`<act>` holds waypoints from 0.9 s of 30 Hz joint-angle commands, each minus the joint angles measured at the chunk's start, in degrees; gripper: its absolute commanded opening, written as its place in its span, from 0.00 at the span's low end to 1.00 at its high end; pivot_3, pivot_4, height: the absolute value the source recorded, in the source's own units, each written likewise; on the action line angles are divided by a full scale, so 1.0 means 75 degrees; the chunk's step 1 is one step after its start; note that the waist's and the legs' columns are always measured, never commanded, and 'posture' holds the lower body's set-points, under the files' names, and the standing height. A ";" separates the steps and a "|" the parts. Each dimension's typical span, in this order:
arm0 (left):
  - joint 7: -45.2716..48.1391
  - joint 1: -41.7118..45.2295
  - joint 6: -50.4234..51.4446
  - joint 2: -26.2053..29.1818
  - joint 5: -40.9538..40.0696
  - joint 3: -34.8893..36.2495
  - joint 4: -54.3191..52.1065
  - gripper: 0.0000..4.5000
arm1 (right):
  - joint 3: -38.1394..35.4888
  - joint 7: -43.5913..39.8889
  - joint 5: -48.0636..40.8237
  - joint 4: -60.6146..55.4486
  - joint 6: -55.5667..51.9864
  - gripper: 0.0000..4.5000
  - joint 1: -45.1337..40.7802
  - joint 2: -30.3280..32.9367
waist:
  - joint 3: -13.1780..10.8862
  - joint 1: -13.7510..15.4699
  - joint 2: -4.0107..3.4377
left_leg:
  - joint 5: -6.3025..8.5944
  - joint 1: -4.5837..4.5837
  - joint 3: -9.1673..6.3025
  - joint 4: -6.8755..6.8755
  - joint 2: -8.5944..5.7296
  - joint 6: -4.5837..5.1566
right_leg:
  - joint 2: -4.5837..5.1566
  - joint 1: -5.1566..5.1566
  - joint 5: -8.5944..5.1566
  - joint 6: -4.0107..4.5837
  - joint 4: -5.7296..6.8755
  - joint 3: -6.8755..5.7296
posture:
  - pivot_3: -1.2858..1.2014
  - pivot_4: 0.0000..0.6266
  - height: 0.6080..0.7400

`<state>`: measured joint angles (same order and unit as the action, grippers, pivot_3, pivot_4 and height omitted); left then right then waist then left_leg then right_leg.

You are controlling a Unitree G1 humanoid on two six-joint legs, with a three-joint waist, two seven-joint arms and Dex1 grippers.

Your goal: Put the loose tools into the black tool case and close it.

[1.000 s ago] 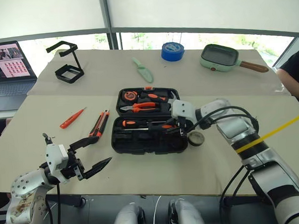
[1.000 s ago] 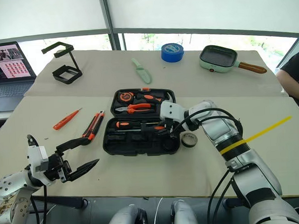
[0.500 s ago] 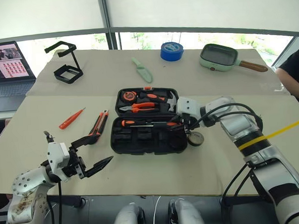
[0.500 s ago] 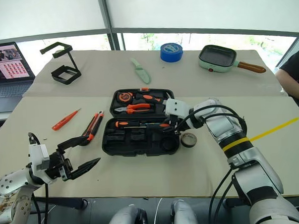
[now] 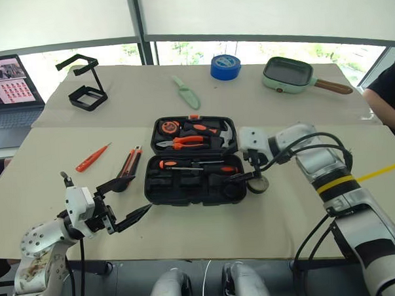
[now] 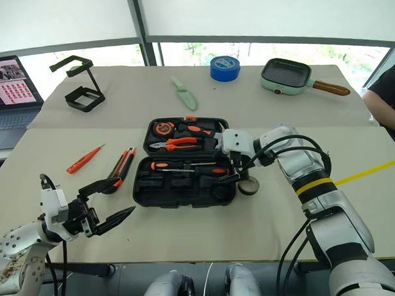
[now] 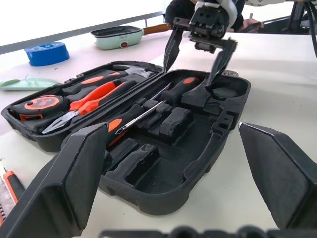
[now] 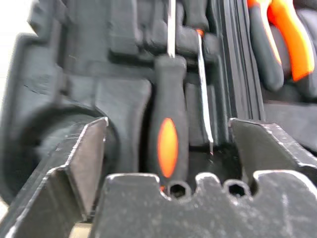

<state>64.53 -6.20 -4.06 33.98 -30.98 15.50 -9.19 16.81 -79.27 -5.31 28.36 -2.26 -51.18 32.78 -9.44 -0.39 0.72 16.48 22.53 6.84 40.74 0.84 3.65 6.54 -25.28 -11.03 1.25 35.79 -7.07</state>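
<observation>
The right gripper (image 7: 199,49) hangs with fingers spread, holding nothing, just above the black tool case (image 5: 191,160), which lies open; a black-and-orange screwdriver (image 8: 168,131) lies in its recess directly below. The left gripper (image 5: 129,202) hovers wide open, empty, beside the case, near the utility knife (image 5: 129,165).

matt black plastic tool case (image 5: 191,162), glossy orange-and-black screwdriver (image 8: 167,134) handle

the beige worktop (image 5: 67,160) carries the open black tool case (image 5: 193,160) at centre, orange screwdriver (image 5: 93,157) and utility knife (image 5: 130,165) at nine o'clock, blue tape roll (image 5: 225,66) at twelve.
</observation>
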 commanded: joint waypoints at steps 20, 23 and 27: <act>-0.0393 -0.0050 -0.0228 -0.0247 0.0046 -0.0108 -0.0110 1.00 | -0.0207 0.1530 0.0904 0.2817 0.2446 0.00 0.0010 -0.1843 | -0.0002 -0.0122 -0.0004 | -0.0014 -0.0040 0.0002 -0.0004 0.0008 -0.0036 | -0.0002 0.0018 0.0006 0.0012 0.0019 0.0009 | 0.52 0.24 1.00; -0.0408 -0.0063 -0.0217 -0.0258 0.0006 -0.0091 -0.0136 1.00 | -0.0055 0.1459 0.1037 0.2827 0.2041 0.00 0.0021 -0.1867 | -0.0001 -0.0117 -0.0004 | 0.0001 -0.0051 0.0000 -0.0004 0.0013 -0.0084 | -0.0001 0.0023 0.0005 0.0010 0.0021 0.0014 | 0.52 0.24 1.00; -0.0615 -0.0122 -0.0171 -0.0303 -0.0124 0.0154 -0.0152 1.00 | -0.0453 0.1297 0.0372 0.2027 0.1056 0.00 0.0101 -0.1938 | -0.0001 -0.0115 -0.0005 | 0.0003 -0.0063 -0.0001 -0.0005 0.0019 -0.0092 | -0.0001 0.0030 0.0004 0.0014 0.0026 0.0016 | 0.52 0.24 1.00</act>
<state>61.18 -6.93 -5.03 31.93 -29.97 14.41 -8.62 14.79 -69.79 -0.93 45.80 10.08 -51.06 18.57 -9.44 -1.26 0.68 16.51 22.07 6.83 40.70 1.00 2.96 6.53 -25.08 -10.99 1.39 35.99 -6.94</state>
